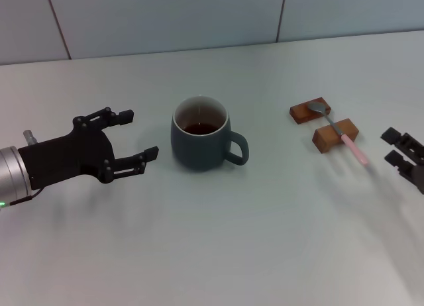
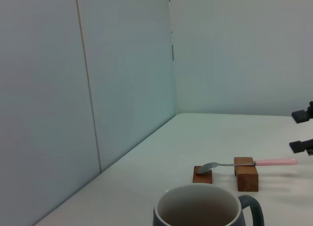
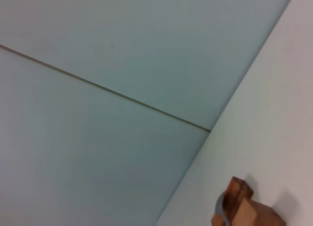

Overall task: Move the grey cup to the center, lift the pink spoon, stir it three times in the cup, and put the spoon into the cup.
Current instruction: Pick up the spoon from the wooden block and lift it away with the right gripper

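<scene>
Black left gripper (image 1: 136, 134) was wide open beside the grey cup (image 1: 201, 144), and I saw it held nothing.

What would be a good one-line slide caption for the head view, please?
Open left gripper beside the grey cup; pink spoon bridging two wooden blocks; right gripper nearby.

Blue-grey cup (image 1: 199, 144), white inside; pink-handled silver spoon (image 1: 339, 130); brown blocks (image 1: 324, 125).
</scene>
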### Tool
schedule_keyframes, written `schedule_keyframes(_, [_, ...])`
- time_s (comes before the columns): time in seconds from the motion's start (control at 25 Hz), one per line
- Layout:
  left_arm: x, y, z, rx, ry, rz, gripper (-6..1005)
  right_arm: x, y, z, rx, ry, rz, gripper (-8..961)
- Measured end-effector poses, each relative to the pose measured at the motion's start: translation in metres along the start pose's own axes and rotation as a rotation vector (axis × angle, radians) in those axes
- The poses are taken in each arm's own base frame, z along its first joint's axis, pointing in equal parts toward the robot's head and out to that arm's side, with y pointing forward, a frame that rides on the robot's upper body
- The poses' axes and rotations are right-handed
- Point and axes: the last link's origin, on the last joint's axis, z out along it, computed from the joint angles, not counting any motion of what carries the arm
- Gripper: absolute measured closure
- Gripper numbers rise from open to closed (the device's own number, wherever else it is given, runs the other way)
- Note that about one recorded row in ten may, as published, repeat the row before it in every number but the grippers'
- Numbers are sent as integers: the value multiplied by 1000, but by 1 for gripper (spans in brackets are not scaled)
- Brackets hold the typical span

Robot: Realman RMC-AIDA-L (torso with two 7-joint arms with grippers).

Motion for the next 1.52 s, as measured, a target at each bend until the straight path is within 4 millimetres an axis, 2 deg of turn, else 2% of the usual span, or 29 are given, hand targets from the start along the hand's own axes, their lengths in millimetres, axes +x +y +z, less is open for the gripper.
schedule_keyframes(0.72, [-2, 4, 0, -13, -3, -1, 158, 8, 0, 29, 47, 67, -22, 135])
schedule_keyframes(1.48, [-2, 5, 0, -19, -1, 3, 158, 11, 1, 39, 57, 91, -22, 194])
schedule_keyframes(1.52, [-2, 5, 0, -19, -1, 4, 158, 11, 1, 39, 57, 91, -21, 225])
